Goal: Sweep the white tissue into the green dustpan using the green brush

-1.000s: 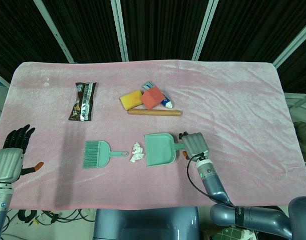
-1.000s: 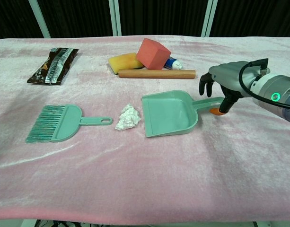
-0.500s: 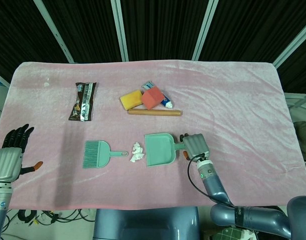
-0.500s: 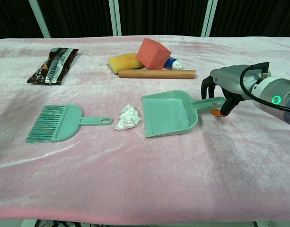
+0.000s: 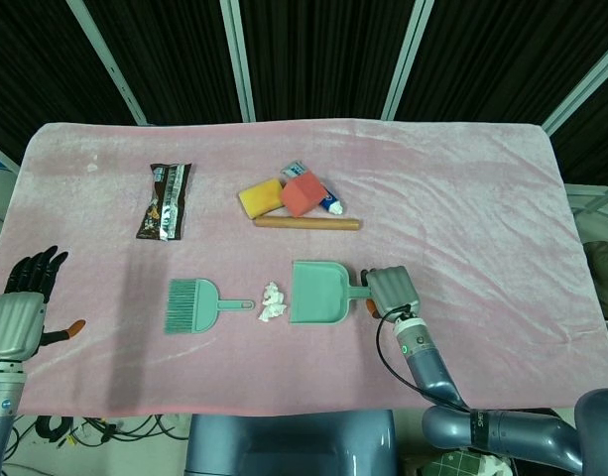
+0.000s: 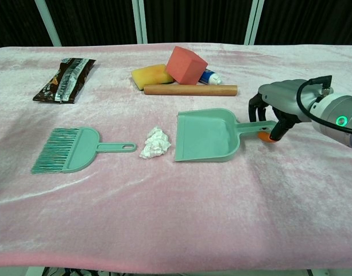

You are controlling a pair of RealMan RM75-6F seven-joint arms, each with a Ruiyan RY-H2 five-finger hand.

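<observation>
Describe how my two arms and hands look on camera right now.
Left hand: ribbed grey back, black fingers, orange-tipped thumb, on a grey forearm. Right hand: same grey shell, dark fingers, an orange tip, a black cable looping over the wrist, and a green lit ring on the silver-grey arm.

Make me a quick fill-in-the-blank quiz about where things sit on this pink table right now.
1. The right hand holds the handle of the green ____.
2. The white tissue lies between the dustpan and the green ____.
3. The red cube sits just behind the wooden ____.
4. The left hand holds ____.

Missing words: dustpan; brush; rod; nothing
</observation>
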